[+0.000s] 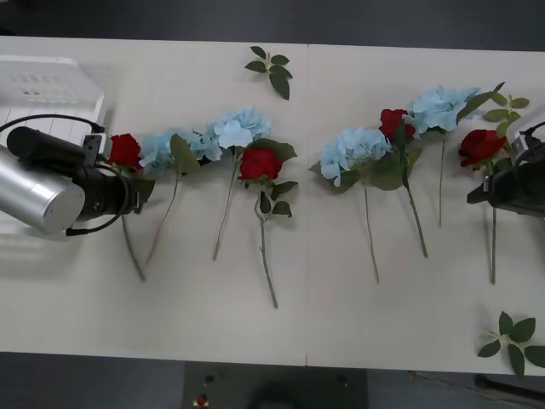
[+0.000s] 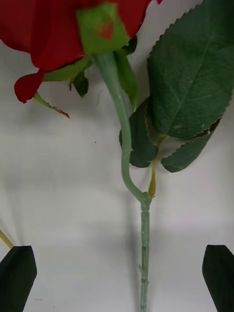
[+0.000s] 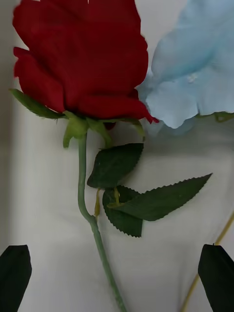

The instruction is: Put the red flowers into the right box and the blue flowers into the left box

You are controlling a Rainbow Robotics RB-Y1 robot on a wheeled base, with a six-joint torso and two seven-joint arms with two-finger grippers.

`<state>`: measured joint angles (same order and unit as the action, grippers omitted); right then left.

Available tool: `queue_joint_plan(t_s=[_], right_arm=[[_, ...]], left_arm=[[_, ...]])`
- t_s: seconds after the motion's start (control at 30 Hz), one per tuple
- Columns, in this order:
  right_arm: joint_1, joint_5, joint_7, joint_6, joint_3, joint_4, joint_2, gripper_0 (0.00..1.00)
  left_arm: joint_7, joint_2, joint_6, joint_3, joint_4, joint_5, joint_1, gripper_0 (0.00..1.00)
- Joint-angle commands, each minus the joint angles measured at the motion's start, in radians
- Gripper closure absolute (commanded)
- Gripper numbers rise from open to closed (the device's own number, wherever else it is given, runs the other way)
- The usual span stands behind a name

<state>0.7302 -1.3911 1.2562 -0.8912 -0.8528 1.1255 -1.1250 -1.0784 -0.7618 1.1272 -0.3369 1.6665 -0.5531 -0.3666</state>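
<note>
Both arms are low over the table (image 1: 196, 324), one at each end of the row of flowers lying there. The left gripper (image 3: 114, 278) hangs open over the leftmost red rose (image 1: 125, 150), black fingertips (image 3: 14, 275) either side of its stem, a blue hydrangea (image 1: 162, 146) just beside the bloom and the slotted white basket (image 1: 47, 85) close by. The right gripper (image 2: 119, 278) is spread wide over the stem of the rightmost red rose (image 1: 479, 146).

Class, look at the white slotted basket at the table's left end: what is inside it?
The white slotted plastic basket shows bare white floor and no flowers. The left gripper's silver arm covers its near part, so that stays unknown.
</note>
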Motion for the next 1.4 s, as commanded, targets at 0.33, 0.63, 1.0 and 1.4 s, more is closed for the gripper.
queue_joint_plan(t_s=[0.33,0.63,1.0,1.4], right_arm=[[0.008,0.003,-0.040,0.032,-0.006,-0.046,0.021,0.00],[0.008,-0.002,-0.047,0.144,-0.101,-0.064,0.033,0.00],[0.008,0.000,-0.057,0.153,-0.101,-0.078,0.050,1.00],[0.008,0.011,-0.054,0.153,-0.111,-0.089,0.050,1.00]], left_arm=[[0.041,0.021,-0.070,0.010,-0.071,0.094,-0.061,0.00],[0.035,0.045,-0.072,0.010,-0.108,0.096,-0.060,0.00],[0.028,0.098,-0.086,0.006,-0.168,0.107,-0.060,0.00],[0.020,0.105,-0.188,-0.024,-0.240,0.167,-0.060,0.00]])
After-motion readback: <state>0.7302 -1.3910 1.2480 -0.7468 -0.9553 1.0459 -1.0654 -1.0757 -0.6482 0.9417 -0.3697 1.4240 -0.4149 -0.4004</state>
